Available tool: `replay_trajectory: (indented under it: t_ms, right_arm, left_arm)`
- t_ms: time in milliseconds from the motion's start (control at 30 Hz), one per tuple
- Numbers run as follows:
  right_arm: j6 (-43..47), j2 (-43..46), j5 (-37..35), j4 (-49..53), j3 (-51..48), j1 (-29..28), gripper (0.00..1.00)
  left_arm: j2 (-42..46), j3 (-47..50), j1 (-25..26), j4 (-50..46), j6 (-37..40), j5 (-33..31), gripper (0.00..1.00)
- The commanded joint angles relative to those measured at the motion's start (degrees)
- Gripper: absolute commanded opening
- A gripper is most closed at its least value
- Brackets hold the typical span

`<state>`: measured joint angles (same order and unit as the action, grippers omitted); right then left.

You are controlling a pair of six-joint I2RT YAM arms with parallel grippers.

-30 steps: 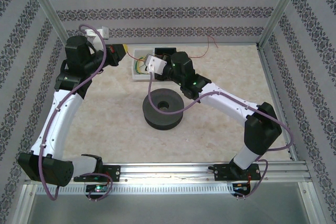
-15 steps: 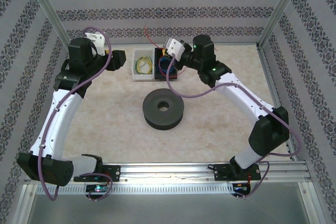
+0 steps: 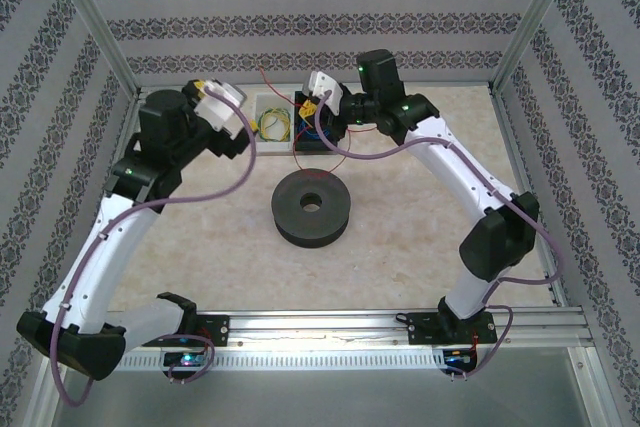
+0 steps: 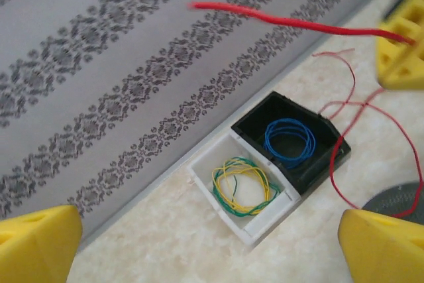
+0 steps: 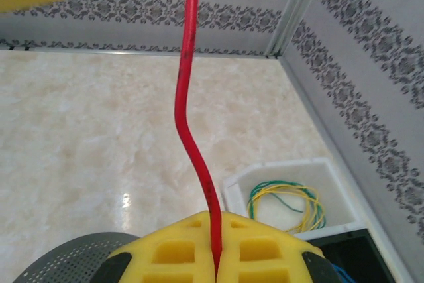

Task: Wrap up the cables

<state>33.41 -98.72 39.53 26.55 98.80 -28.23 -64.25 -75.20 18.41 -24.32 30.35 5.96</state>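
Note:
The cables are one thin red wire (image 5: 189, 64). My right gripper (image 5: 216, 256) is shut on it, and the wire runs up and away from between the yellow fingers. From above, the right gripper (image 3: 312, 105) hangs over the black bin (image 3: 318, 132), with red wire (image 3: 338, 155) looping down onto the table beside it. In the left wrist view the red strand (image 4: 278, 19) crosses the top and loose loops (image 4: 344, 107) lie by the black bin. My left gripper (image 4: 209, 233) is open with nothing between its fingers (image 4: 40, 240), above the table to the left of the white bin.
A white bin (image 4: 199, 164) holds a yellow-green coil (image 4: 244, 187). Next to it, a black bin (image 4: 248, 124) holds a blue coil (image 4: 289, 142). A dark grey spool (image 3: 312, 207) stands mid-table. Patterned walls and metal posts close the back and sides.
My left gripper has opened and let go of the red wire, and it has turned almost on the spot. The right gripper still holds the wire over the black bin.

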Motion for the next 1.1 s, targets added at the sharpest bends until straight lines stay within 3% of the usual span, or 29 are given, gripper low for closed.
replay_trajectory:
  t_ms: [0, 233, 567, 700, 900, 1067]
  right_arm:
    - [1.3, -1.6, 2.5, 6.8, 3.2, 0.4, 0.00]
    - [3.2, -4.2, 0.0, 12.3, 6.8, -0.9, 0.00]
    - [4.7, -6.6, -0.3, 17.7, 10.6, -1.6, 0.00]
    - [5.3, -6.3, -0.2, 18.5, 10.6, -1.9, 0.00]
    - [5.5, -5.4, 0.1, 18.4, 10.4, -1.6, 0.00]
    - [4.7, -3.8, 1.2, 16.5, 9.1, -0.5, 0.00]
  left_arm:
    - [0.4, 3.1, 3.2, 8.2, 15.5, -5.3, 1.00]
    - [-5.3, 1.9, 9.8, 13.6, 26.4, -11.3, 1.00]
    - [-9.9, -3.7, 11.1, 11.3, 29.6, -8.7, 0.96]
    - [-12.9, -5.1, 11.3, 9.2, 31.0, -8.7, 0.85]
    - [-15.4, -7.7, 11.3, 3.7, 29.3, -7.0, 0.49]
    - [-15.7, -8.1, 11.3, 1.6, 26.9, -6.4, 0.33]
